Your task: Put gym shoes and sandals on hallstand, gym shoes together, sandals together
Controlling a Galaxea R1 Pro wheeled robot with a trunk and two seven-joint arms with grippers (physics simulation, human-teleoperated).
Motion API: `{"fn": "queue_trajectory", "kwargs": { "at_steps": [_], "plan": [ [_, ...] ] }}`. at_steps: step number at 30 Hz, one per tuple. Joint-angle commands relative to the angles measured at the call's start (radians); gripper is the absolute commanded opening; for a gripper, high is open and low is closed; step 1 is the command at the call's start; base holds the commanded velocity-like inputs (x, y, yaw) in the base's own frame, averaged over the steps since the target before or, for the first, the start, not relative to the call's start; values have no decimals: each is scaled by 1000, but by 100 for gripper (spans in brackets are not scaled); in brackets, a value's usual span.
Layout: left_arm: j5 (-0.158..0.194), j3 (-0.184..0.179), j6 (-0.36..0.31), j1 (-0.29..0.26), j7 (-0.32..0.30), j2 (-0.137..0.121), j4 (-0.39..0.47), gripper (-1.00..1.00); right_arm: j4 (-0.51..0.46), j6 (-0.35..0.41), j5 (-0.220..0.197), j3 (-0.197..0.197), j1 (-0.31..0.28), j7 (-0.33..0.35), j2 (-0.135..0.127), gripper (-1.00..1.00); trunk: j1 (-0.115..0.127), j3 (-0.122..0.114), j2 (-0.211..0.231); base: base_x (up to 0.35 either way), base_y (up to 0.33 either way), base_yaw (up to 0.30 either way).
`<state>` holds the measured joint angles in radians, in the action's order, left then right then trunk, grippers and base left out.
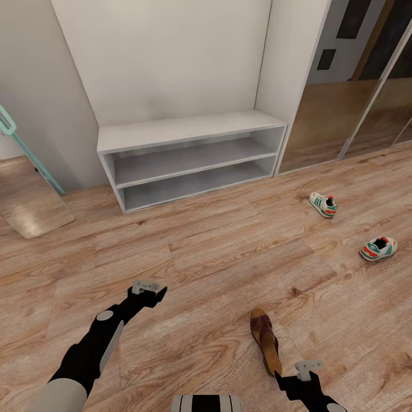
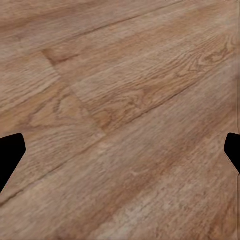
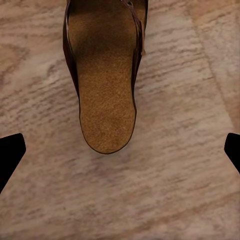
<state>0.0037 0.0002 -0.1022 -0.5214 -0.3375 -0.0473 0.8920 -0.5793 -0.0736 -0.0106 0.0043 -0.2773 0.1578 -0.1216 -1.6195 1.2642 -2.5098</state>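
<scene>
One brown sandal (image 1: 266, 340) with a tan footbed lies on the wood floor (image 1: 217, 257), just ahead of my right gripper (image 1: 280, 376). In the right wrist view the sandal's heel end (image 3: 105, 85) sits beyond the open gripper (image 3: 120, 155), untouched. The other sandal is out of view. Two off-white gym shoes with green stripes lie apart at the right, one (image 1: 323, 204) farther and one (image 1: 378, 248) nearer. A light grey rack (image 1: 189, 131) with two long shelf slots stands against the wall, nothing on it. My left gripper (image 1: 159, 293) hangs open over bare floor (image 2: 120, 100).
Mirrored sliding doors (image 1: 343, 86) run along the right beyond the rack. A teal rod (image 1: 28, 151) leans at the far left above a pale floor panel (image 1: 31, 206). Wide floor lies between me and the rack.
</scene>
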Motion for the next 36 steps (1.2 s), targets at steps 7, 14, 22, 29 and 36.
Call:
{"fn": "queue_trajectory", "kwargs": {
  "at_steps": [7,14,22,29,36],
  "plan": [
    [0,1,-3,0,-4,24,-4,100,-1,-3,-2,-1,0,3,-1,100,0,1,0,0,0,0],
    [-1,0,36,4,-3,36,-17,100,-1,-3,-2,-1,0,3,-1,100,0,1,0,124,0,0],
    [-1,1,63,4,-4,37,-35,100,-1,-3,-2,-1,0,3,-1,100,0,1,0,141,0,0],
    [-2,1,68,4,-5,37,-38,100,-3,-3,-2,-2,0,3,-1,100,0,1,0,27,0,0],
    [-1,1,69,4,-6,35,-33,100,-5,-3,-2,-3,0,3,-1,100,0,1,0,5,0,0]
  ]
}}
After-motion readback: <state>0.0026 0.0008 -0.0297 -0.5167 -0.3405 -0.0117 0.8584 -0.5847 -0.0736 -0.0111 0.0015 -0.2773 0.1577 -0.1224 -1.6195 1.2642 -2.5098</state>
